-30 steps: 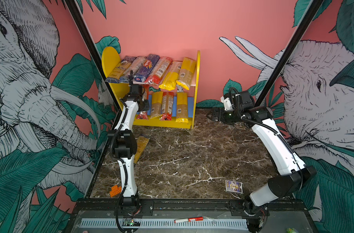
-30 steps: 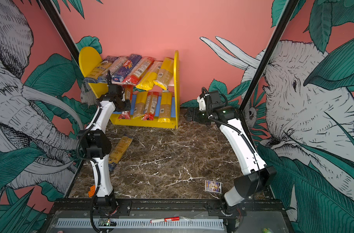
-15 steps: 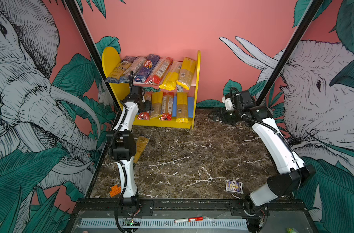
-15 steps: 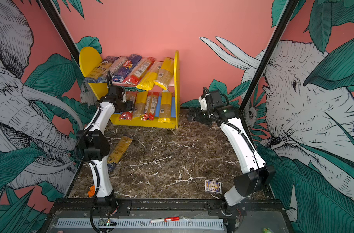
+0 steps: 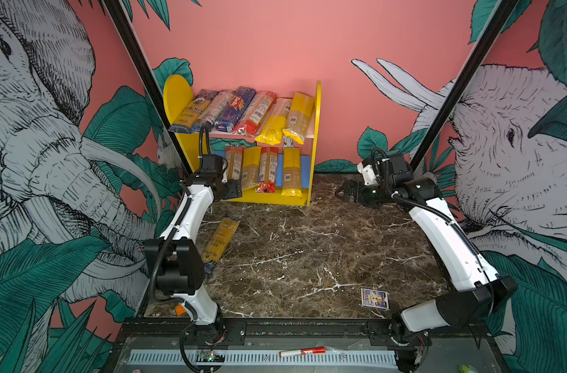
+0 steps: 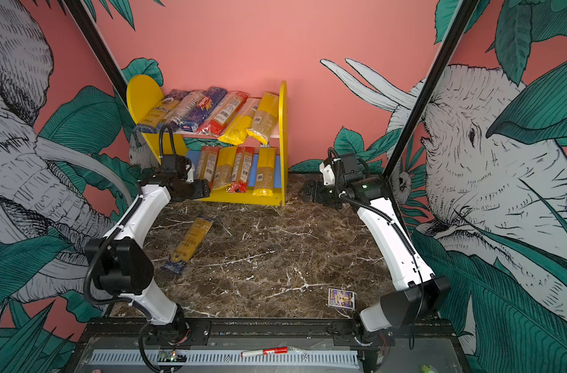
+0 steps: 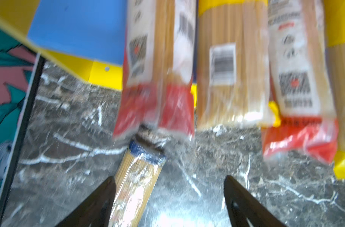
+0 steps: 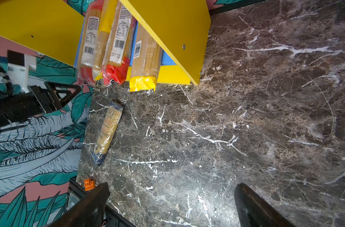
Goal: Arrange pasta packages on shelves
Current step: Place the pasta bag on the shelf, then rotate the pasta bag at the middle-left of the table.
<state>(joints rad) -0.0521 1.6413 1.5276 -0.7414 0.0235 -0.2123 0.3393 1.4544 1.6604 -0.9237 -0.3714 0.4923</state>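
Note:
The shelves [image 5: 315,129] stand at the back left, a yellow unit with a pink upper board and a blue lower board [image 7: 79,29]. Several pasta packages lie side by side on each board. My left gripper [image 5: 235,190] [image 7: 169,179] hangs open and empty just in front of the lower board, facing the red-ended packet [image 7: 157,78] at the row's left end. One yellow, blue-ended packet [image 5: 220,240] [image 8: 106,131] lies loose on the marble table below it. My right gripper [image 5: 342,192] [image 8: 172,186] is open and empty, right of the shelves and above the table.
A small purple-blue card box [image 5: 374,298] lies near the front right. An orange toy block [image 8: 89,183] sits at the front left corner. A red marker [image 5: 303,351] lies on the front rail. Black frame posts [image 5: 146,87] run up beside the shelves.
My left gripper has opened, let go of the red-ended packet on the lower board and drawn back from the shelves. The right arm has barely moved.

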